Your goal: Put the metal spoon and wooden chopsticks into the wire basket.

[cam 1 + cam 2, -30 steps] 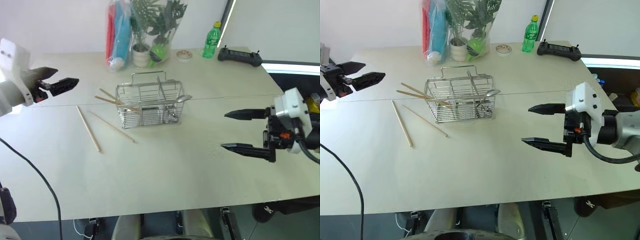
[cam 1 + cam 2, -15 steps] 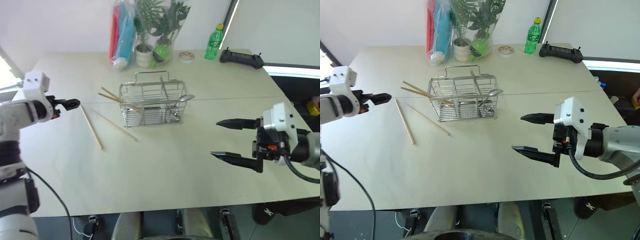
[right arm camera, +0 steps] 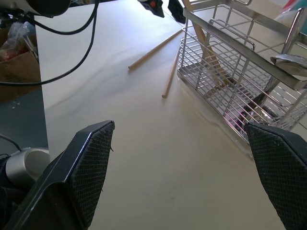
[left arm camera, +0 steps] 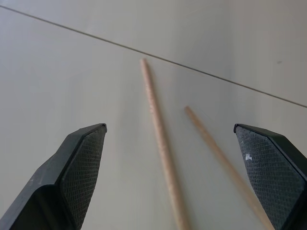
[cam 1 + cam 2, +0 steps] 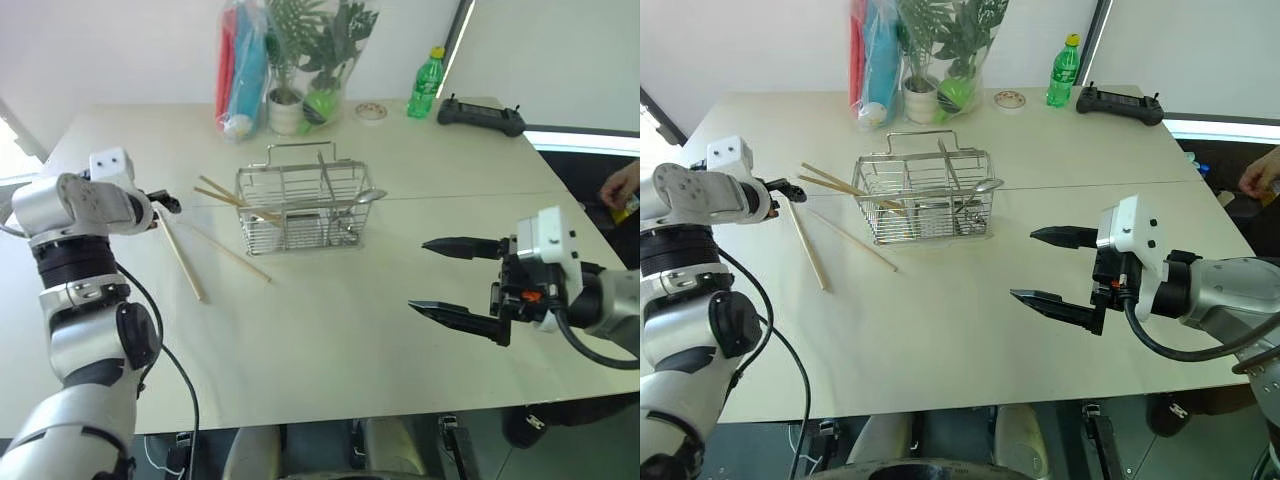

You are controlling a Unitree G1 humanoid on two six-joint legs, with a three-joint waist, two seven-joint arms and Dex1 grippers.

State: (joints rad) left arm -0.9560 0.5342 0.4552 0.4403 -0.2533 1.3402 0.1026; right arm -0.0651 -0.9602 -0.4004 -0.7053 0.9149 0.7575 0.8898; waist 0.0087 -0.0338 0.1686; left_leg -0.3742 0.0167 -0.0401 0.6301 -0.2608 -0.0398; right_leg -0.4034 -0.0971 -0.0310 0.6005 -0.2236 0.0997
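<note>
Beige worktop [image 5: 330, 330] carries the wire basket [image 5: 300, 205], holding the metal spoon [image 5: 362, 199]; 2 wooden chopsticks [image 5: 183, 257] lie beside it. Right claw [image 5: 452, 279] and left claw [image 4: 177, 163] gape wide, empty, touching nothing.

White-and-grey arms, black cables, textured black pincer fingers [image 4: 81, 167].

The left gripper [image 5: 790, 187] is mostly hidden behind its own wrist, so only dark fingertips peek out near the table's [image 5: 330, 330] left edge. In the wire basket [image 5: 300, 208], the spoon's [image 5: 362, 199] handle is lost among the wires (only the bowl shows at the rim). A person's hand [image 5: 622, 186] is cut off by the frame.
</note>
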